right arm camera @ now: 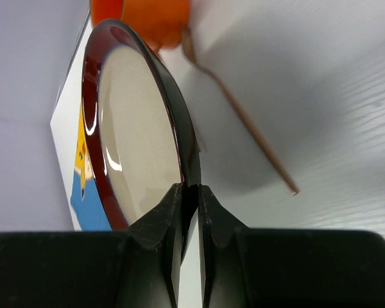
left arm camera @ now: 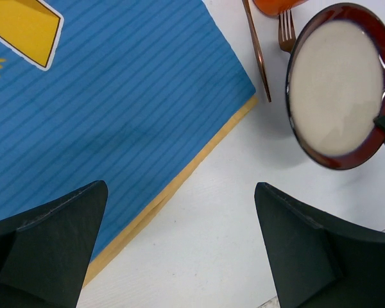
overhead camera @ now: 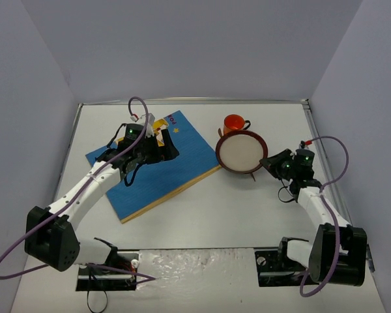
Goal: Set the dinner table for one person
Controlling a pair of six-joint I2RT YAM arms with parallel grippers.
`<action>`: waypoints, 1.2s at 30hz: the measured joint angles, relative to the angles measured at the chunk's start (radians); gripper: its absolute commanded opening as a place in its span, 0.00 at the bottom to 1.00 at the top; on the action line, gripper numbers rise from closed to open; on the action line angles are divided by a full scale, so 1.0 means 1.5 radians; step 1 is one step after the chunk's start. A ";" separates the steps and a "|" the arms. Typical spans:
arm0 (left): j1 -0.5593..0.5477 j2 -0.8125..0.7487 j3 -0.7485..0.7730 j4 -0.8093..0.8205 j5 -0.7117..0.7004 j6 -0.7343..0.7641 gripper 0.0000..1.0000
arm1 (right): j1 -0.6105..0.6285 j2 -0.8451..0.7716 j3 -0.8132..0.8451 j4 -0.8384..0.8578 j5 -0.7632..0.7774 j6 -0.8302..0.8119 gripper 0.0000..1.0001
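A large white dinner table (overhead camera: 215,215) with a thin metal rim fills the floor of a plain grey-walled enclosure, seen from above, with two white robot arms fixed at its near edge

A blue striped placemat (overhead camera: 182,160) with a tan border lies at an angle on the left half of the table, and a yellow cartoon figure (left arm camera: 19,25) is printed near its far corner. The left arm reaches out over the placemat. The left gripper (left arm camera: 179,247) hangs above the middle of the placemat with its two dark fingers spread wide apart and nothing between them

To the right of the placemat, and just apart from it, is a round plate (overhead camera: 240,151) with a dark red rim and a cream centre. The right gripper (right arm camera: 189,192) comes in from the right side, and its fingers are pressed together on the plate's rim, one above and one below. The wrist camera sees the plate edge-on with a soft shadow on the table beyond it; whether the plate touches the table cannot be told

An orange cup (overhead camera: 234,123) stands just behind the plate, on the far side. A copper-coloured knife (left arm camera: 256,51) lies between the placemat's corner and the plate, and a matching fork (left arm camera: 285,32) lies beside it, close to the cup
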 measured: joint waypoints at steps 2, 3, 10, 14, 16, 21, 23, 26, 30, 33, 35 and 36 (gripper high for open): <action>0.000 0.001 0.005 -0.007 -0.006 0.001 0.97 | 0.029 0.006 0.003 0.004 -0.013 0.000 0.00; 0.000 0.000 0.009 -0.016 -0.019 0.006 0.97 | 0.048 0.015 0.009 0.006 -0.011 0.000 0.00; 0.045 -0.057 0.036 -0.117 -0.141 0.073 0.97 | 0.216 0.145 0.110 0.059 0.012 0.007 0.00; 0.125 -0.127 0.033 -0.171 -0.192 0.108 0.97 | 0.291 0.234 0.188 0.082 0.026 0.006 0.00; 0.159 -0.169 0.019 -0.180 -0.216 0.124 0.97 | 0.323 0.286 0.229 0.096 0.031 0.006 0.00; 0.190 -0.251 -0.044 -0.203 -0.252 0.145 0.97 | 0.376 0.407 0.316 0.143 0.033 0.010 0.00; 0.192 -0.257 -0.064 -0.209 -0.261 0.151 0.97 | 0.390 0.446 0.340 0.149 0.032 0.013 0.00; 0.192 -0.256 -0.088 -0.209 -0.273 0.154 0.97 | 0.408 0.503 0.386 0.152 0.031 0.017 0.00; 0.193 -0.256 -0.112 -0.209 -0.285 0.156 0.97 | 0.426 0.566 0.436 0.157 0.033 0.026 0.00; 0.193 -0.256 -0.114 -0.206 -0.291 0.156 0.97 | 0.437 0.591 0.453 0.158 0.034 0.033 0.00; 0.194 -0.256 -0.114 -0.204 -0.295 0.157 0.97 | 0.443 0.606 0.463 0.160 0.033 0.038 0.00; 0.194 -0.256 -0.114 -0.203 -0.295 0.157 0.97 | 0.445 0.613 0.467 0.162 0.033 0.041 0.00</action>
